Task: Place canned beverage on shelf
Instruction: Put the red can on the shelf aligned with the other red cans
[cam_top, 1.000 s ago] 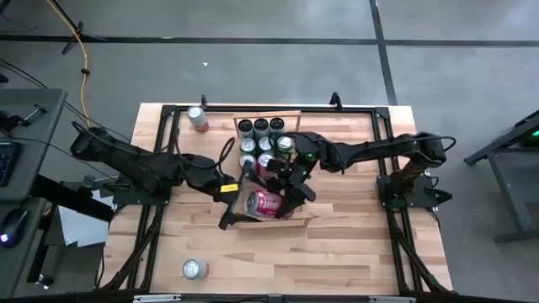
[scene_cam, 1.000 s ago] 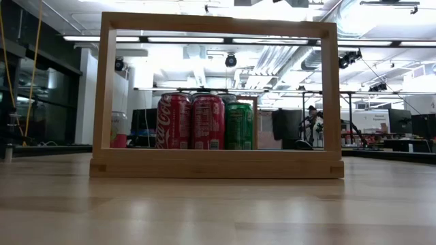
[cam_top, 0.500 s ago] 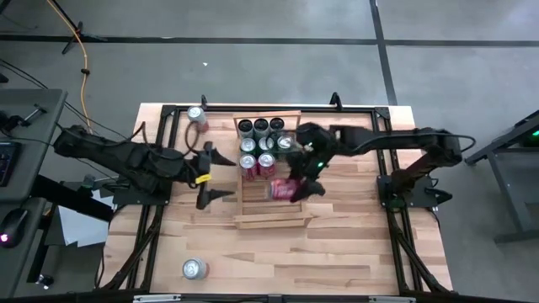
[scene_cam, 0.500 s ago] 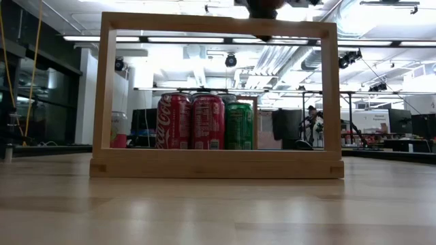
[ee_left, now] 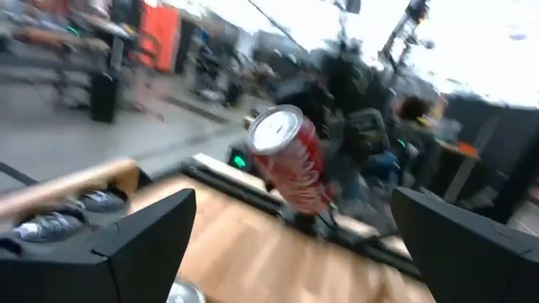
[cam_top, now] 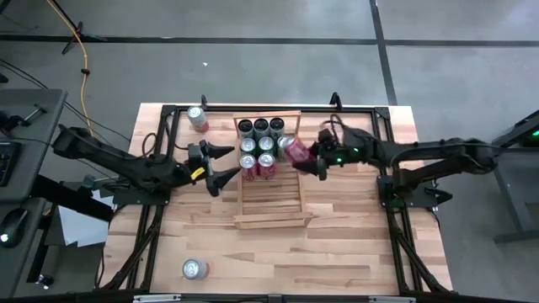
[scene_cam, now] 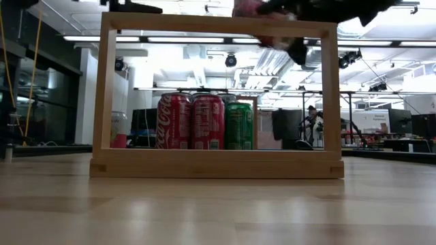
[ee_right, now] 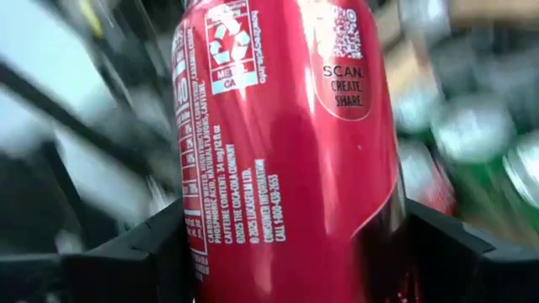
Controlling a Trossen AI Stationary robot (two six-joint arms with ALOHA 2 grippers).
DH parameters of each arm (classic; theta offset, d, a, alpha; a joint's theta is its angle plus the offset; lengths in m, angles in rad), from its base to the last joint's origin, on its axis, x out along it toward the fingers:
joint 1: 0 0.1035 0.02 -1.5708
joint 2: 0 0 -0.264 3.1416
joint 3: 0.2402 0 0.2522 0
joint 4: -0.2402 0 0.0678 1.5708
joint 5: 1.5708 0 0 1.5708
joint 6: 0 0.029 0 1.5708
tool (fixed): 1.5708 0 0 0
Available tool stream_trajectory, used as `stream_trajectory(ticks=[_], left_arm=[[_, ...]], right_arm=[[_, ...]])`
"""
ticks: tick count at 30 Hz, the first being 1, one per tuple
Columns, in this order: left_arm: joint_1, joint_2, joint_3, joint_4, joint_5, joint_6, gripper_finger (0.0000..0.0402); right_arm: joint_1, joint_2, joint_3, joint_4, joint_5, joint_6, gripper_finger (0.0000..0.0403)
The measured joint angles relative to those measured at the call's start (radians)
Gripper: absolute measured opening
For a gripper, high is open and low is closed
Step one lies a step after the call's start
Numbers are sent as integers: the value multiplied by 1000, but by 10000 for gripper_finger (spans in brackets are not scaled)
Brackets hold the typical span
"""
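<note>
Low view: right pincer (scene_cam: 289,27) blurred, red can (scene_cam: 248,8) seemingly cropped.

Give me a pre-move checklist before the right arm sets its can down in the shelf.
1. Right gripper shut on the red can: ok; its fingers clamp both sides in the right wrist view.
2. Can upright: not ok; it is tilted.
3. Can above the shelf: ok; it is at the right rail, beside the packed cans.
4. Free slot under the can: cannot tell.
5. Left gripper out of the way: ok; it is open, left of the shelf.
6. Near half of the shelf bare: ok.
</note>
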Motion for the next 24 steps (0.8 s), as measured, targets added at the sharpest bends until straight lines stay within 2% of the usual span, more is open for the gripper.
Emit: stream_trajectory(ticks=[3,4,6,9,14,22,24], left_arm=[[23,80,3,165,-20,74,390],[35,109,5,214,-11,93,390],[62,175,24,260,29,113,390],[111,258,77,267,100,117,390],[172,367,189,312,183,122,390],[204,420,303,309,324,151,390],[204,421,308,303,326,154,390]], right_arm=[[37,23,-107,397,149,83,294],[46,45,-117,489,185,92,294],[60,81,-122,563,236,81,294],[81,141,-61,572,277,25,294],[122,247,77,544,277,-89,294],[158,368,280,397,277,-213,294],[166,382,305,362,278,-226,294]])
